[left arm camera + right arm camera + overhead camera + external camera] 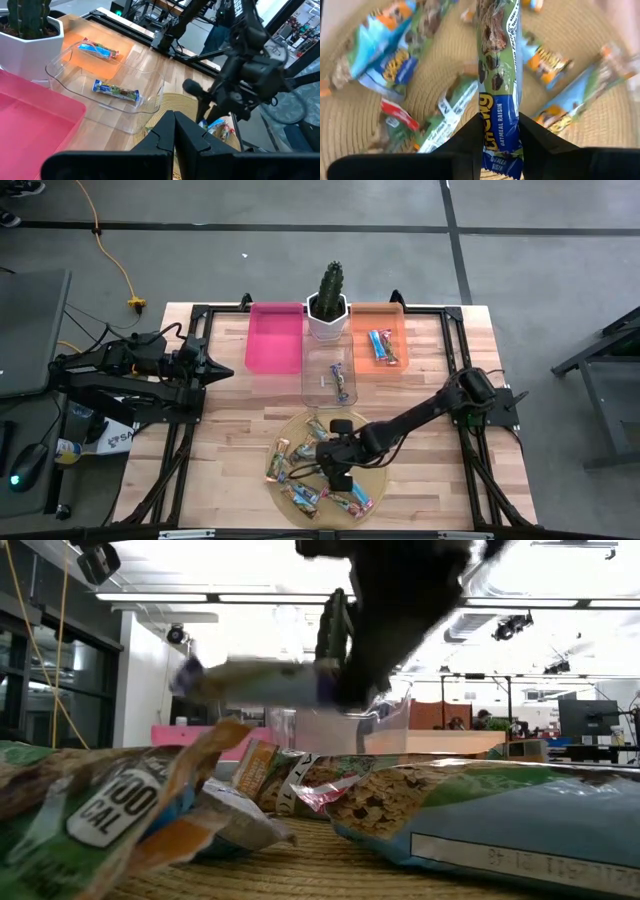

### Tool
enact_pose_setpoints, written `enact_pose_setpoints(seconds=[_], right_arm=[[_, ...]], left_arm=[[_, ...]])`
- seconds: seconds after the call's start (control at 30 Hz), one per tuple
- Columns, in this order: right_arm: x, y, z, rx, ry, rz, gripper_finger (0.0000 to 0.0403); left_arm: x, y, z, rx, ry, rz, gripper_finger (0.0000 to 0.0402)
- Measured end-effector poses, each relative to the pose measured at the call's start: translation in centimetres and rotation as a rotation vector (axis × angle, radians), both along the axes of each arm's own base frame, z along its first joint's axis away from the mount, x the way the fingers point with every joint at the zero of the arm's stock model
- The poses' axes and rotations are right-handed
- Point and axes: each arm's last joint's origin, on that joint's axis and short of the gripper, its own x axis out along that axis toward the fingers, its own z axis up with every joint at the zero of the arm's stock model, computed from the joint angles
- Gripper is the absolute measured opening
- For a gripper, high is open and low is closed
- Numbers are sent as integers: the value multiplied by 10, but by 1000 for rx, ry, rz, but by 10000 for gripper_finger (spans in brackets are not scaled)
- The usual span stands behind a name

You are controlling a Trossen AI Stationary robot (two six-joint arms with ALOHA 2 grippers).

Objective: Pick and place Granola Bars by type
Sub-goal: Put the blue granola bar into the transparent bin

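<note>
Right tool (497, 135) is pinching one blue-green bar (496, 75) at its end, hanging above the woven mat (372, 475) of bars: light, crinkly, likely slippery; left tool (174, 131) is sitting closed, idle.

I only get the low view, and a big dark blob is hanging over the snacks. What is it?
Observer: That is the right gripper. Its jaws pinch a blue and green granola bar above the round woven mat.
Child: Where do bars like that go?
Observer: I can't say for sure, but a similar blue and green bar already lies in the clear bin.
Child: What is the other arm doing?
Observer: The left gripper waits at the table's left side beside the pink bin, jaws shut on nothing.
</note>
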Motion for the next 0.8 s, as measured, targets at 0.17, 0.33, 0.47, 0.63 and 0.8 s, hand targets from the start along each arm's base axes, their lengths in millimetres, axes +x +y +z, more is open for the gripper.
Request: enact_pose_setpoints(seconds=[0.17,0.33,0.47,0.63,0.8], right_arm=[[9,1,35,-70,-65,-43,84],[16,-6,71,-121,-148,-158,84],[19,-14,96,-163,-214,-268,84],[19,-33,118,-210,-276,-490,84],[18,-59,123,-193,-283,-720,84]], left_arm=[[0,0,0,0,0,0,1],[0,0,0,0,0,0,1],[0,0,0,0,0,0,1],[0,0,0,0,0,0,1],[0,0,0,0,0,0,1]])
